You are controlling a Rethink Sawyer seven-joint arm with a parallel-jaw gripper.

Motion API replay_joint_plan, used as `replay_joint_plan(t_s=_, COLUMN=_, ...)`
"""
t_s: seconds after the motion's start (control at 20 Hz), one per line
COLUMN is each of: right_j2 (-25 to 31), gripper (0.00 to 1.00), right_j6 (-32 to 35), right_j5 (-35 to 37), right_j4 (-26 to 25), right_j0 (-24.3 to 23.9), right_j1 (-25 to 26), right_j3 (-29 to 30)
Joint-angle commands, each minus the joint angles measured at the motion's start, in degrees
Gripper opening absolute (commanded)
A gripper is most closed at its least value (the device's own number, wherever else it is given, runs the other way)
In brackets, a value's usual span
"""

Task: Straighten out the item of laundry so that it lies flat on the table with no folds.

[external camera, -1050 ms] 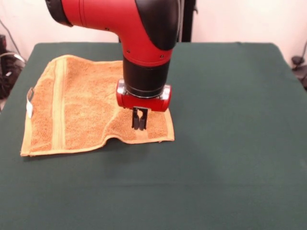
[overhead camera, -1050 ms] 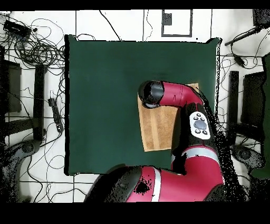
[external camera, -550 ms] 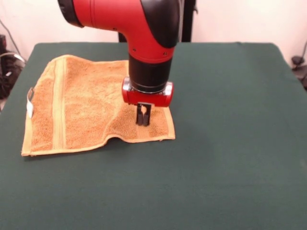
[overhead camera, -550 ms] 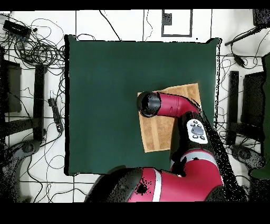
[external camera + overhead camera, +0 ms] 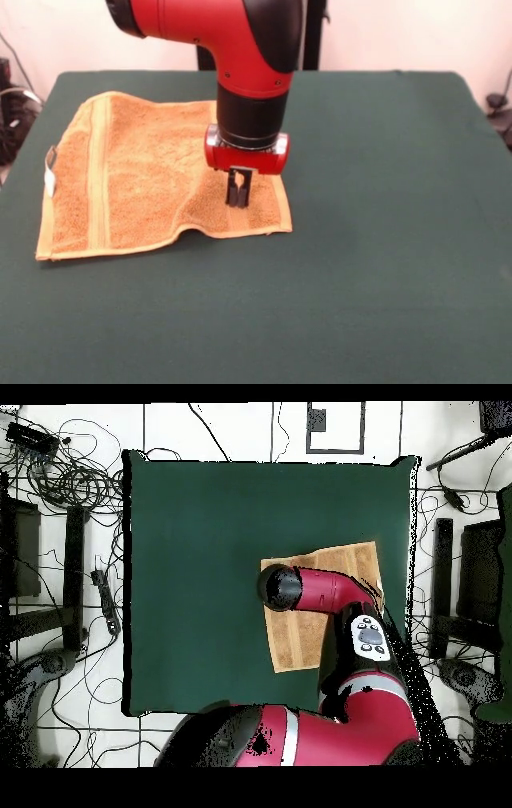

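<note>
The item of laundry (image 5: pixel 136 180), an orange-yellow terry towel, lies spread on the left half of the green table (image 5: pixel 384 200). A white tag (image 5: pixel 50 172) sits on its left edge. Its near edge has a small raised ripple left of the near right corner. My gripper (image 5: pixel 237 194) points straight down over that near right part, tips close to the cloth, fingers together with nothing seen between them. In the overhead view the towel (image 5: pixel 295 639) shows beside the red arm (image 5: pixel 330 589), which hides the gripper.
Cables and stands (image 5: pixel 70 484) lie on the floor around the table (image 5: pixel 200 534). Bare green top stretches right of the towel and in front of it in the front view.
The arm has shifted slightly right and lowered a little over the towel's near right part, and the wrist has turned. The towel has hardly moved.
</note>
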Motion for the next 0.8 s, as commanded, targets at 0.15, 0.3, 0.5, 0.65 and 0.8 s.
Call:
replay_joint_plan(t_s=0.15, right_j2=2.79, gripper=0.00, right_j6=4.95, right_j5=-2.12, right_j4=-2.86, right_j0=1.56, right_j1=6.16, right_j3=6.06)
replay_joint_plan(t_s=0.3, right_j2=4.09, gripper=0.00, right_j6=5.44, right_j5=-3.48, right_j4=-1.91, right_j0=1.89, right_j1=10.21, right_j3=2.47)
replay_joint_plan(t_s=0.5, right_j2=4.59, gripper=0.00, right_j6=8.96, right_j5=-5.15, right_j4=1.06, right_j0=2.98, right_j1=15.35, right_j3=-2.24)
replay_joint_plan(t_s=0.65, right_j2=5.35, gripper=0.00, right_j6=11.18, right_j5=-6.41, right_j4=3.80, right_j0=3.81, right_j1=19.67, right_j3=-7.23)
replay_joint_plan(t_s=0.8, right_j2=5.91, gripper=0.00, right_j6=12.67, right_j5=-8.64, right_j4=5.68, right_j0=4.29, right_j1=21.04, right_j3=-8.24)
